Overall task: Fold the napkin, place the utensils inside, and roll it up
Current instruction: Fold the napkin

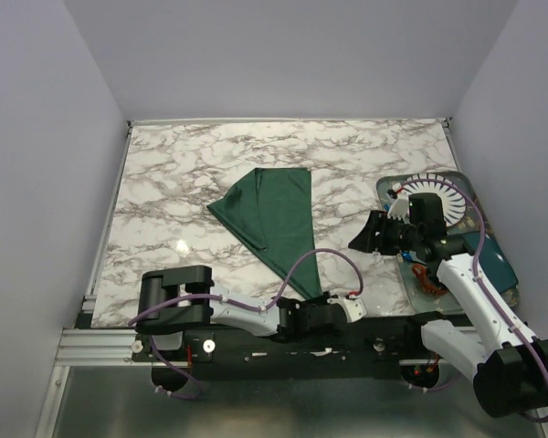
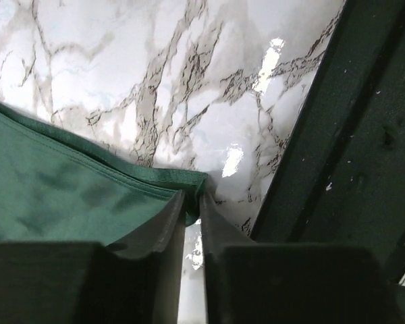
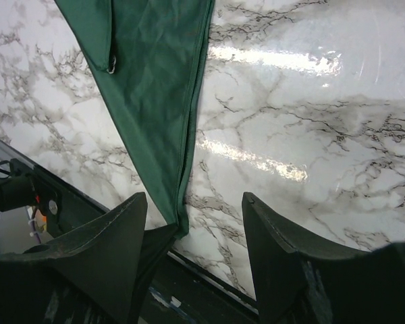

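1. The left gripper (image 2: 191,198) sits low by the near edge of the table (image 1: 183,182). Its jaws are close together and pinch the nearest corner of the napkin (image 1: 269,214) between their tips.
2. From that pinched corner the napkin runs to the left of the left gripper across the marble. It is folded into a long green triangle that widens with distance.
3. The right gripper (image 3: 194,197) hangs above the table with its jaws spread wide and nothing between them.
4. Seen from the right gripper, the napkin's narrow end lies below and ahead. Its long edge runs down beside one finger, and its wide part lies farther ahead.
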Available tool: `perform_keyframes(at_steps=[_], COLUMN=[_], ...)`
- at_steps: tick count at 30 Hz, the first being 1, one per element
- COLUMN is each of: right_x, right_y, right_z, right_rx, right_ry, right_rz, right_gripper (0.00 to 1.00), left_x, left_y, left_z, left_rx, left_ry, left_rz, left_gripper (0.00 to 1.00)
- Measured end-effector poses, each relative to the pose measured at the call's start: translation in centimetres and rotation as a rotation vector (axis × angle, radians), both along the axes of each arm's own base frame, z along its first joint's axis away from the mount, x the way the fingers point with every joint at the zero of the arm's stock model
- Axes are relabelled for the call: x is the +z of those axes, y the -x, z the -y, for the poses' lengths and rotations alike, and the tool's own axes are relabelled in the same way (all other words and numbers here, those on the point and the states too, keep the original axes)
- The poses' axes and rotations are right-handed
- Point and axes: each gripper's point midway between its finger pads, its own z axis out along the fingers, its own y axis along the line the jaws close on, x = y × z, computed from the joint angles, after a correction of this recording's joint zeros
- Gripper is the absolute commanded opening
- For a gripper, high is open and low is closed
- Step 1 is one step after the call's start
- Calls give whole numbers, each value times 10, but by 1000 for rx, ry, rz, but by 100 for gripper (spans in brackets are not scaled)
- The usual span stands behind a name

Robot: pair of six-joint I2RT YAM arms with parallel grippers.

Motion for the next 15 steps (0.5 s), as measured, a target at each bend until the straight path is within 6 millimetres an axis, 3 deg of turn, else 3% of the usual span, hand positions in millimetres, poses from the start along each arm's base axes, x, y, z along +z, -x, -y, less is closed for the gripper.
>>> perform_keyframes(at_steps=[8, 10, 15], right_x=[1, 1, 1], right_y=[1, 1, 1], right_z=[-1, -1, -2], right_rx=[5, 6, 11], right_ry=[-5, -6, -14], right_rz=[-1, -1, -3], right_gripper=[67, 67, 67], left_x=[4, 15, 71], left_y=[-15, -28, -83], left_z=[-17, -26, -47], left_rx=[95, 153, 351], left_ry=[74, 130, 419], left_rz=[-51, -84, -199], left_gripper=[0, 0, 0])
